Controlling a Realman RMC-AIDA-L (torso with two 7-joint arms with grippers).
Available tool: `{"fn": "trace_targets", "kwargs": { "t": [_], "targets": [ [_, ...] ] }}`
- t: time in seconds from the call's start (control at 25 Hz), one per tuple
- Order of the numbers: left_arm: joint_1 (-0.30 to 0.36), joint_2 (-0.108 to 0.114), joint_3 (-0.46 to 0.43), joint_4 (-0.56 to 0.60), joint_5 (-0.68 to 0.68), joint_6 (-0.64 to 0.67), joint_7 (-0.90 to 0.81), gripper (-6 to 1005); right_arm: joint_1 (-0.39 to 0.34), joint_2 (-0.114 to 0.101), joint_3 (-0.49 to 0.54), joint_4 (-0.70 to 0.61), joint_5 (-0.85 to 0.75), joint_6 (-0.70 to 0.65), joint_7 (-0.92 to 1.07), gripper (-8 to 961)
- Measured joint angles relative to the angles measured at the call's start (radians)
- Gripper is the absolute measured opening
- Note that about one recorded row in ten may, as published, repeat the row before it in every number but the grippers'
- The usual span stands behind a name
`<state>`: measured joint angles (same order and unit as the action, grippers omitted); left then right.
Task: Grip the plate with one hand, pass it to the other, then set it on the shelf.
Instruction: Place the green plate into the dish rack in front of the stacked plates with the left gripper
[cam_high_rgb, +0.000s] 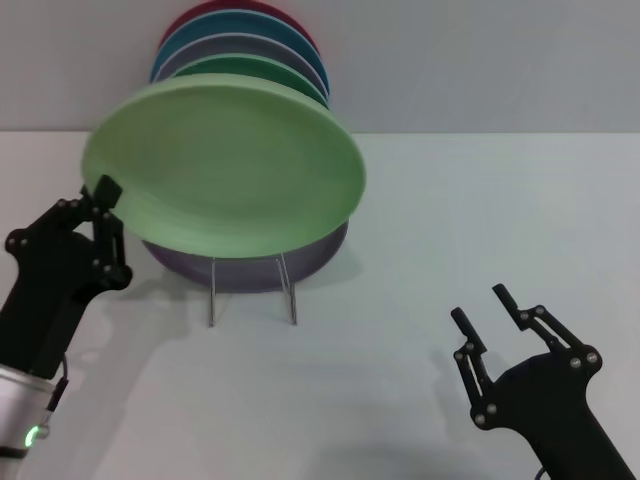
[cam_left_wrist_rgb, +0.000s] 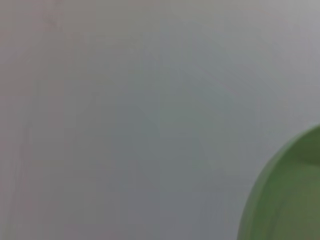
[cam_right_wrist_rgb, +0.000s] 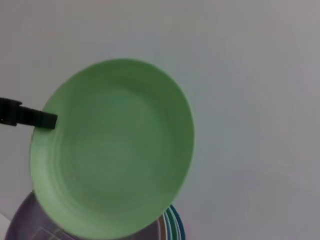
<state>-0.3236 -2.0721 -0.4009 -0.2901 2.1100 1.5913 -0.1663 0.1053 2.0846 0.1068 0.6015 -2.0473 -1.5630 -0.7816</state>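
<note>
The white table (cam_high_rgb: 480, 220) is filling the head view, with a pale wall (cam_high_rgb: 480, 60) running along the 12 o'clock edge. The pale light-green plate (cam_high_rgb: 225, 178) is hanging tilted in the air at about 10 o'clock, its hollow face turned toward the camera, in front of the stacked plates on the shelf. The left gripper (cam_high_rgb: 104, 198) is clamping the plate's rim at the plate's 9 o'clock point, its black fingers pinched on the edge. Behind the held plate, a lilac-purple plate (cam_high_rgb: 250, 265) is leaning at the front of the rack, with a darker emerald-green plate (cam_high_rgb: 265, 72), blue ones and a crimson one (cam_high_rgb: 240, 10) lined up behind. The right gripper (cam_high_rgb: 495, 320) is hovering at 5 o'clock, well apart from the plate, its fingers spread and holding nothing. The thin silver wire shelf (cam_high_rgb: 250, 290) is standing at 8 o'clock from centre, its squared front loop resting on the table.
</note>
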Motion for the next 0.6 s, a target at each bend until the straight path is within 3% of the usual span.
{"fn": "trace_targets", "kwargs": {
  "t": [0.6],
  "targets": [
    [-0.041, 0.001, -0.032, 0.026, 0.004, -0.069, 0.027, 58, 0.013, -0.002, 0.009, -0.016, 0.033, 0.018, 0.012, 349]
  ]
}}
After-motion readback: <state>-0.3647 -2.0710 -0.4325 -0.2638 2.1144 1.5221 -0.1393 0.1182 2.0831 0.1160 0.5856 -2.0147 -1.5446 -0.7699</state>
